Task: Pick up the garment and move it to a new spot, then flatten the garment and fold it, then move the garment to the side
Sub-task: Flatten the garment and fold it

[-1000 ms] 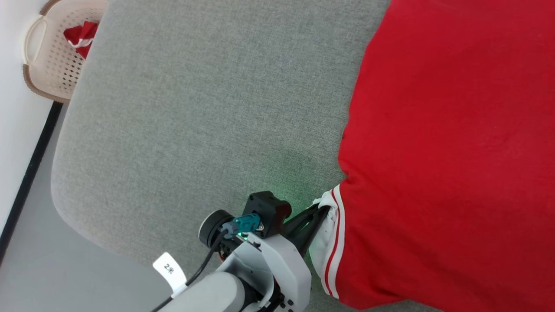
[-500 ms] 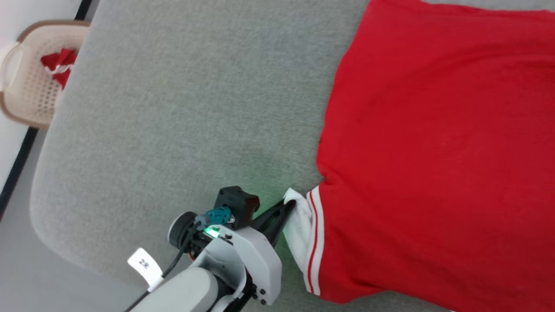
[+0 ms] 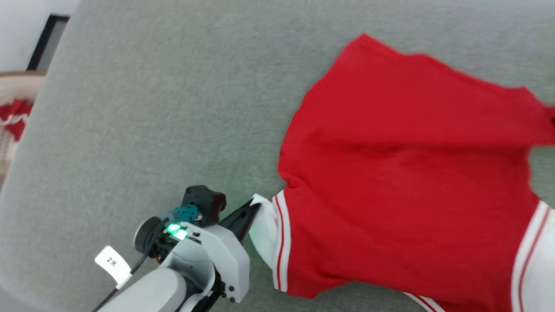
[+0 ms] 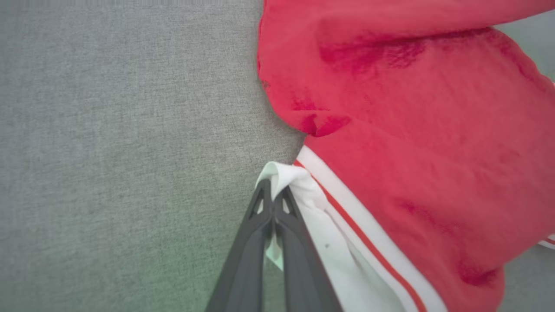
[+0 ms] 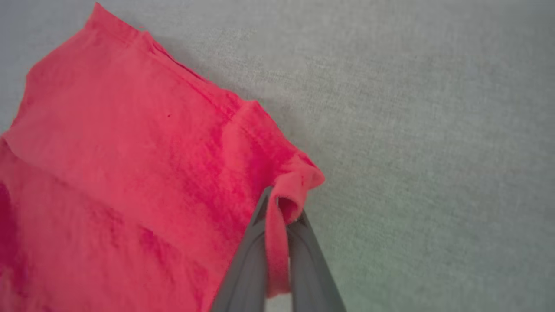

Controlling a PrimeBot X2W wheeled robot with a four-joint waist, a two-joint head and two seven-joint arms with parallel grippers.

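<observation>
a: nearest thing in the head view?
b: left gripper (image 3: 255,204), low and centre, on a pale forearm. white paper tag (image 3: 112,262) hangs on its cable, small green lamp (image 3: 175,229) is lit at the wrist.
a: left jaws?
b: pressed together on cloth. left wrist view: left gripper (image 4: 272,190) pinches the bunched white side-panel corner of the bright red soft sports garment (image 4: 412,130), which has thin red-and-white stripe trim just beside the pinch.
a: right jaws?
b: right wrist view: right gripper (image 5: 279,203) is closed to a narrow gap with a rolled red edge of the garment (image 5: 130,151) caught between the dark fingers.
a: where does the garment sit?
b: garment (image 3: 390,173) is spread over the right half of the flat grey woven fabric surface (image 3: 151,108), red side up, one shallow crease running across it. a second white striped panel shows at the lower right edge. the far red edge looks blurred.
a: beyond that?
b: far left edge: beige perforated plastic basket (image 3: 17,79), holding a small red-and-white cloth bundle (image 3: 11,115), well apart from the garment.
</observation>
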